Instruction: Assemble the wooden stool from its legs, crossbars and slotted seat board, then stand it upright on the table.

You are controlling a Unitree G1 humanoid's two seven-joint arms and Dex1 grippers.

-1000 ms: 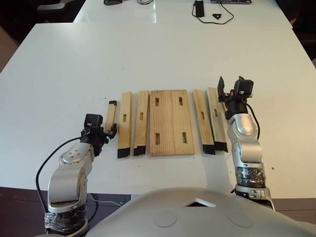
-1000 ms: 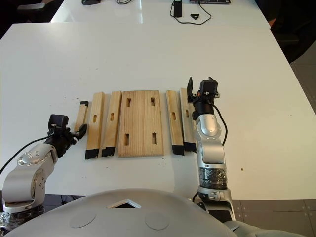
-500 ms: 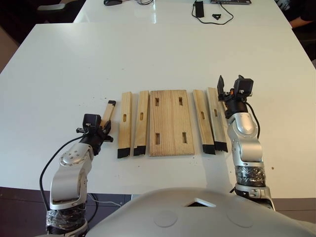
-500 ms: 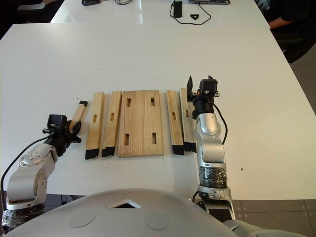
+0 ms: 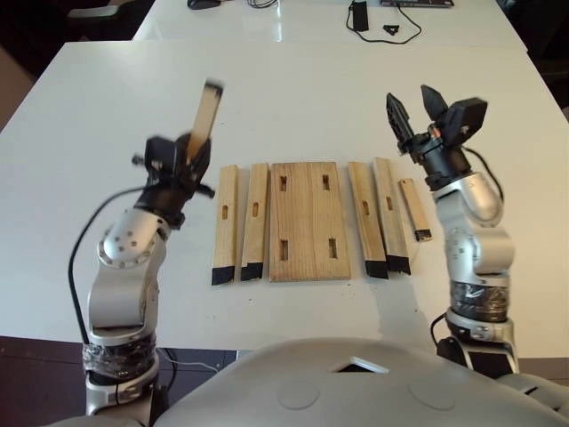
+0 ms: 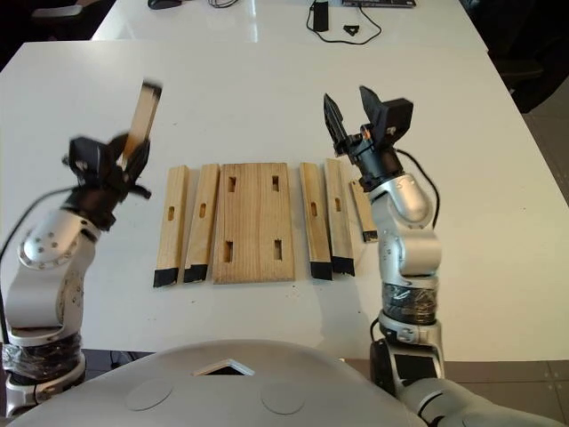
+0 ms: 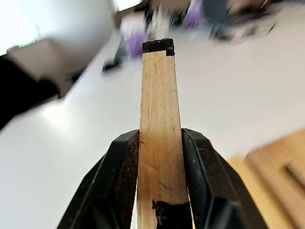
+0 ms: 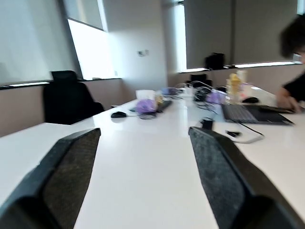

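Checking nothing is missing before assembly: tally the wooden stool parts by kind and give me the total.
Seat board: 1
Legs: 4
Crossbars: 2, one held in the left gripper, one lying on the table
Total: 7

Table (image 5: 133, 107): seat board (image 5: 307, 221), four legs (image 5: 225, 240) (flat), crossbar (image 5: 414, 209).

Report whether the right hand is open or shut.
Open: the right hand has its fingers spread apart, nothing between them.
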